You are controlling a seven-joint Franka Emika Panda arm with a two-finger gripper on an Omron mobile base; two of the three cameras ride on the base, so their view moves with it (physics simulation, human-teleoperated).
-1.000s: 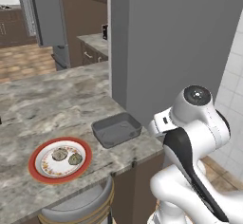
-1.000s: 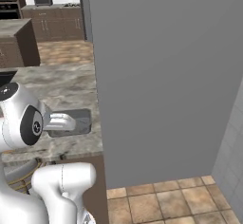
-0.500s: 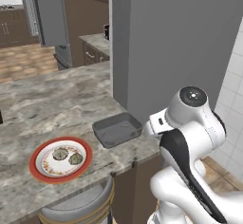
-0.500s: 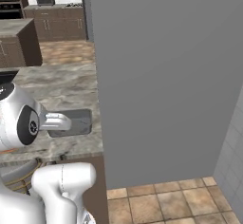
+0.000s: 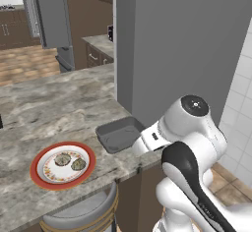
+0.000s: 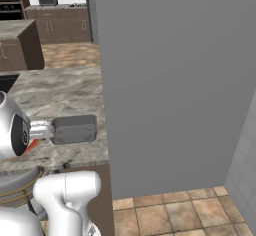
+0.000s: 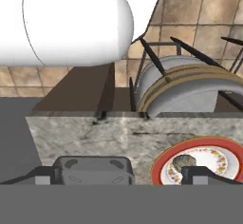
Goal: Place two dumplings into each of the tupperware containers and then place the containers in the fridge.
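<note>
Two dumplings (image 5: pixel 70 162) are seen lying side by side on a red-rimmed plate (image 5: pixel 39 174), which rests on the marble worktop (image 5: pixel 44 108) near its front edge. Just beside the plate, toward the tall grey wall (image 5: pixel 187 44), a dark-grey tupperware container (image 5: pixel 118 133) is set on the same worktop, apparently empty; only one such container can be made out here. In the hand view the gripper (image 7: pixel 121 175) is held above the worktop edge with its jaws spread fully and nothing gripped, the container (image 7: pixel 92 168) seen between them beside one fingertip and the plate (image 7: pixel 161 166) under the other. The dumplings are judged to be light, soft and somewhat yielding, with a rounded mottled skin that could slip or be squashed under a hard pinch; each would best be taken across its widest middle, from above, with a gentle closing. Because the two lie almost touching, the jaws would need to be lowered so that one finger passes between them, though their exact spacing cannot be told at this size. The container is judged stiff, light and shallow, so a grip over one low wall, at the middle of a long side, would be the surest hold, and it should be kept level once loaded. The fridge doors appear open from these angles.
</note>
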